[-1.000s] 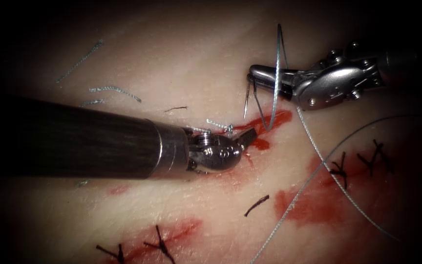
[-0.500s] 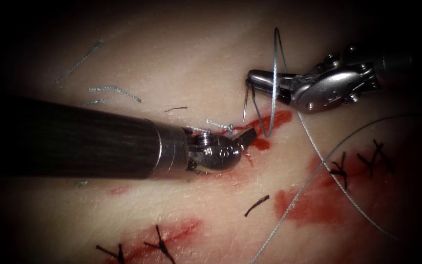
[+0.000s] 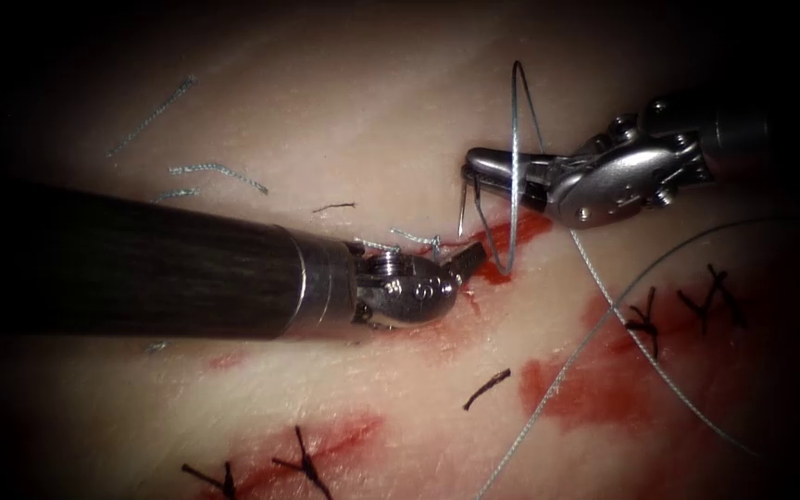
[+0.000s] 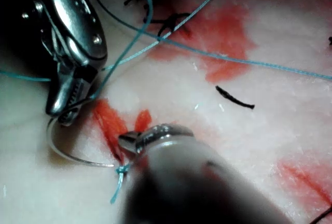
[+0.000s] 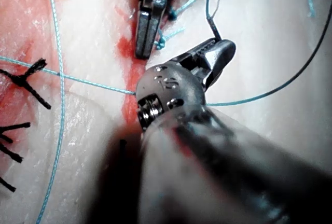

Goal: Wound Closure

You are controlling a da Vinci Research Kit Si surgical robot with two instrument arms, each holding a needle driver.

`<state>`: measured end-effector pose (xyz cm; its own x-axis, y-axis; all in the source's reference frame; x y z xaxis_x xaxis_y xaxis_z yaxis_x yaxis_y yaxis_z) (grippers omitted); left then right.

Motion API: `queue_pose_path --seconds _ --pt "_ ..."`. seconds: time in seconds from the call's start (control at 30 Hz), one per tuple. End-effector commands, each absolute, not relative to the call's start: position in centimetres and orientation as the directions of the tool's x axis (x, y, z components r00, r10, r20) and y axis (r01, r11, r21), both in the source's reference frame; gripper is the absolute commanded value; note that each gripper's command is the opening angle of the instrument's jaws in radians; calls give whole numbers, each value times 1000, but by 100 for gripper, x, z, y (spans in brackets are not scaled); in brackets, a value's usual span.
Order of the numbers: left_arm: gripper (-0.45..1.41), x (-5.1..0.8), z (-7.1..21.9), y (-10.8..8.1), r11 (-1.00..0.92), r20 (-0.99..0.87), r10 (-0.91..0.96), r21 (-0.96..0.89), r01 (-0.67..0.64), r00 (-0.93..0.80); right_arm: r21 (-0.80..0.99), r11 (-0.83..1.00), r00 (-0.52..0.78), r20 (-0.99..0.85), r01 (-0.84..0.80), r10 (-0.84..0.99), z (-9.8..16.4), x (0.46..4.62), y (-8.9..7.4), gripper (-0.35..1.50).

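My right tool [image 3: 469,165] comes in from the right, its jaws shut on the curved needle [image 3: 462,204] close to one end. The needle's arc [image 4: 67,154] hangs just over the tissue [image 3: 344,120] beside the left end of the cut [image 3: 516,230], with its shadow under it. I see it outside the tissue. Teal thread [image 3: 515,120] loops over those jaws and trails down to the right. My left tool [image 3: 472,257] lies shut and holds nothing. Its tips [image 4: 123,139] rest at the cut's left edge, by a small teal knot [image 3: 434,243].
Dark finished stitches sit at the lower left [image 3: 300,461] and at the right [image 3: 692,304]. Loose cut thread ends [image 3: 218,170] lie at the upper left, and a short dark piece [image 3: 486,389] lies below. Red fluid [image 3: 585,389] pools right of centre. Long thread [image 3: 594,338] crosses it.
My right tool has shifted slightly down and to the left with the needle, bringing it nearer the cut. The thread loop moved with it. The left tool has stayed still.
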<state>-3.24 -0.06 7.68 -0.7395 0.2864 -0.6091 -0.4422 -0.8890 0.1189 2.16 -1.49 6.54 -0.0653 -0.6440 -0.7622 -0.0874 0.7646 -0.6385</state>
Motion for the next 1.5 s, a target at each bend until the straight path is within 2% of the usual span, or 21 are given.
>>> queue_pose_path --seconds 0.03,0.27,0.67,0.93,1.13,1.27,1.37,1.5 --pt "-45 -329 774 -9 -893 -605 282 118 -434 -744 -633 768 -61 -767 -91 -639 655 225 -147 -35" --pt "-45 -331 791 -24 -921 -507 299 68 -383 -808 -564 820 -62 -819 -96 -571 642 224 -130 -35" --pt "-42 -329 796 -25 -932 -490 278 71 -355 -826 -457 886 -70 -884 -81 -463 642 227 -127 -35" --pt "-40 -328 788 -19 -933 -491 281 61 -355 -825 -442 891 -5 -896 105 -444 648 227 -129 -35" --pt "-35 -327 785 -17 -933 -496 282 59 -356 -822 -354 925 20 -933 138 -360 651 228 -125 -35" --pt "-11 -327 782 -16 -933 -501 282 56 -356 -818 -288 950 37 -955 125 -294 651 230 -117 -35" --pt "-1 -326 774 -11 -934 -510 283 48 -355 -812 -240 962 32 -969 135 -246 653 232 -112 -35" --pt "34 -327 763 -7 -949 -530 260 14 -314 -807 -216 959 -3 -976 181 -219 660 235 -103 -35"
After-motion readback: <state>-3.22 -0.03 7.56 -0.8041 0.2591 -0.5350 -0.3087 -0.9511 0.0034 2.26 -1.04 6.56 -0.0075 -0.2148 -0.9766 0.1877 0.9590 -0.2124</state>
